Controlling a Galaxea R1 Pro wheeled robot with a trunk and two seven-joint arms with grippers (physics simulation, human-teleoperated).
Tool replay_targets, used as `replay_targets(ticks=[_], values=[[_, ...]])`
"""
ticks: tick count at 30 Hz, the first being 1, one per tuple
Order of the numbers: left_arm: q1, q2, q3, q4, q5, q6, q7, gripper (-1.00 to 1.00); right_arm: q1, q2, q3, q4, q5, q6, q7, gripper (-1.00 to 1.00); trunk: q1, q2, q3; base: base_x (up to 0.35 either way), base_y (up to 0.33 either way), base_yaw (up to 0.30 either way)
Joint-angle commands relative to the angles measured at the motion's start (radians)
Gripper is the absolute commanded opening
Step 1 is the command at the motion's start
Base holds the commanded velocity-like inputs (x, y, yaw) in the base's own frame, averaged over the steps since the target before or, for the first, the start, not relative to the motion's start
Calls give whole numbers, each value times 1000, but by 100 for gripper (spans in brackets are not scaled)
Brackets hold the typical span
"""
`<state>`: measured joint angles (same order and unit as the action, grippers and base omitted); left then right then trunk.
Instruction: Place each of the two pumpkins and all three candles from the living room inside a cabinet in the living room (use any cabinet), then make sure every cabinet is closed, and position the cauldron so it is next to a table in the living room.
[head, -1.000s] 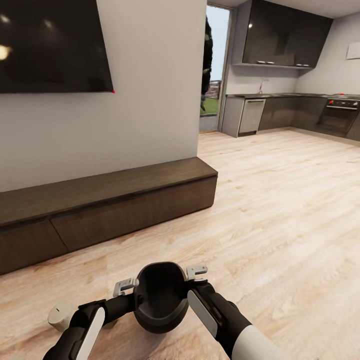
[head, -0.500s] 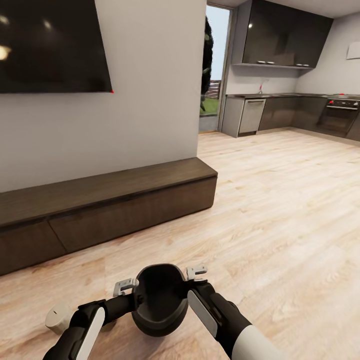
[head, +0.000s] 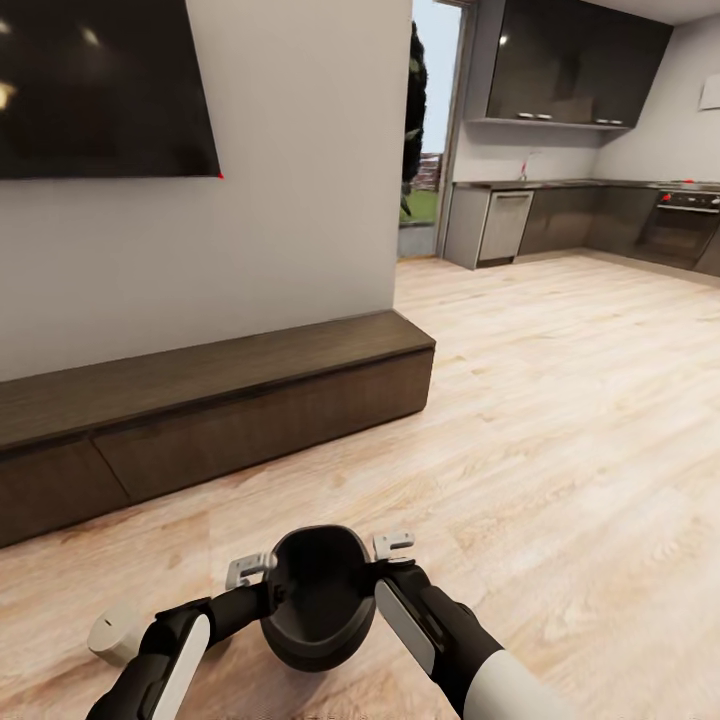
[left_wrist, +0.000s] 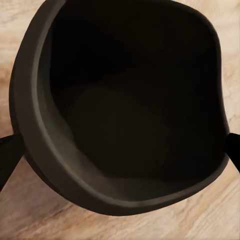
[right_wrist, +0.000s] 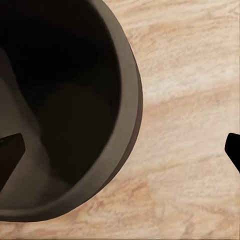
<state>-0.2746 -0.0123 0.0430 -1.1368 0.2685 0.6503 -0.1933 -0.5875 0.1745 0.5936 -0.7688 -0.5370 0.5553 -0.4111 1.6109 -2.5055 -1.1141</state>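
Black cauldron (head: 318, 598) carried between both arms, robot in transit.
Head view: scene has slid slightly, so the camera moved; cabinet (head: 215, 415) drawers sit closed, one candle (head: 115, 634) lies on the floor. Wrist views: left gripper (left_wrist: 120, 150) and right gripper (right_wrist: 120, 150) straddle the rim, whether clamped cannot be told.

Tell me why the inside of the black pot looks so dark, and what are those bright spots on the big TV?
In the left wrist view the cauldron opens toward the camera and little light reaches inside, so it is nearly black. In the right wrist view its rim catches light while its inside stays dark. In the head view the TV is glossy, and the pale spots are glare from lights.
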Motion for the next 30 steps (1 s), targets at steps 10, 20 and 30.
replay_targets(ticks=[10, 20, 30], values=[[0, 0, 0, 0, 0, -1, 0, 100, 0, 0, 1, 12, 0, -1, 0, 100, 2, -1, -19, 0, 0, 0], [0, 0, 0, 2, 0, -1, 0, 100, 0, 0, 38, 26, -1, -51, 0, 100, 5, -3, -43, 0, 0, 0], [0, 0, 0, 2, 1, -2, 0, 100, 0, 0, 41, 31, -1, -57, 0, 100, 8, -4, -66, 0, 0, 0]])
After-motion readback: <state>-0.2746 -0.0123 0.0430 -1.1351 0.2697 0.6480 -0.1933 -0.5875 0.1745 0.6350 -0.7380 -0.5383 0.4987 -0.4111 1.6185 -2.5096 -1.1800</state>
